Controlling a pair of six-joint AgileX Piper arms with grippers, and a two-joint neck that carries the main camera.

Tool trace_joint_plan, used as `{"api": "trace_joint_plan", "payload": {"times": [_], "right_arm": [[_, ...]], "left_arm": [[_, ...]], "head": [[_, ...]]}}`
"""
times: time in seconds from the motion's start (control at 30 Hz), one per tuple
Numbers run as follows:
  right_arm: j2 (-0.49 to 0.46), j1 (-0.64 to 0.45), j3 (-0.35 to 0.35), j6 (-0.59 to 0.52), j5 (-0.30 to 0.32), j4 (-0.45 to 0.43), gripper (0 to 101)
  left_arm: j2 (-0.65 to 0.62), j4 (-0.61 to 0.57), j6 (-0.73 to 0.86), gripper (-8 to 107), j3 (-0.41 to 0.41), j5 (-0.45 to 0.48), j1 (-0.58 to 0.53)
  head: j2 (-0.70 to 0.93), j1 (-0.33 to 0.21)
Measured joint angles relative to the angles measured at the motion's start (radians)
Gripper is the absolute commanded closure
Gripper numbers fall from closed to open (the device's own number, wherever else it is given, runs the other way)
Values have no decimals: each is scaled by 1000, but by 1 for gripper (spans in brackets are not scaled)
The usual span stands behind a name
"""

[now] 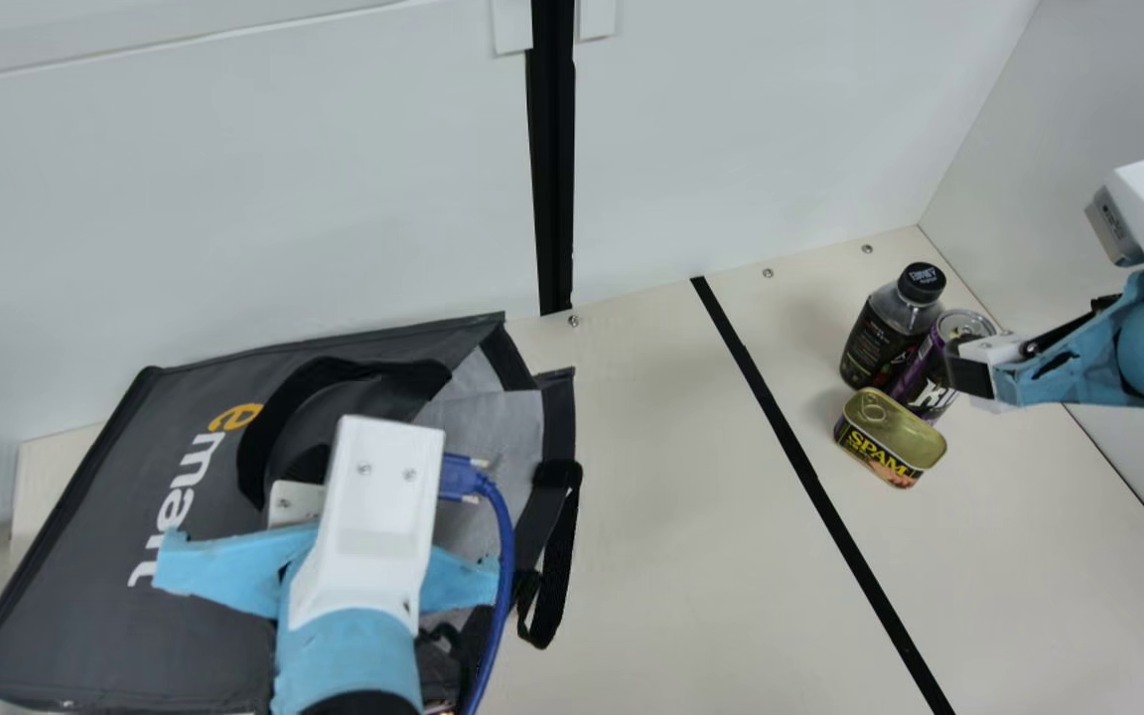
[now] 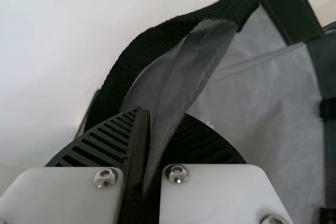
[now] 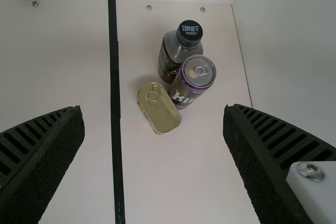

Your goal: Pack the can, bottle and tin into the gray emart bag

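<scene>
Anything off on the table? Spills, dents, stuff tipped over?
Only the bag: it lies on its side, mouth gaping, the left claw pinching its edge. Probably just being opened. No visible spill or dent; bottle, can and tin stand upright, bunched together.

"emart" (image 1: 197,459) on bag (image 1: 66,596) (sideways), lettered tin (image 1: 885,454), can (image 1: 917,379)

The claw (image 1: 304,465) grips the gray bag (image 2: 268,98) by its edge, the black strap (image 2: 142,48) seemingly behind.

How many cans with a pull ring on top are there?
2: the tall purple can, beside the bottle, and the flat tin, next to that can. More could be hidden in the bag.
</scene>
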Motion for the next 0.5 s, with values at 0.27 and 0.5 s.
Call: {"api": "trace_joint_plan", "payload": {"times": [0.27, 0.5], "right_arm": [[0, 0, 0, 0, 0, 0, 11], [0, 0, 0, 0, 0, 0, 11]], "left_arm": [[-24, -124, -34, 89, 26, -96, 69], [-49, -237, -41, 89, 60, -194, 143]], "head": [[0, 0], [2, 0]]}}
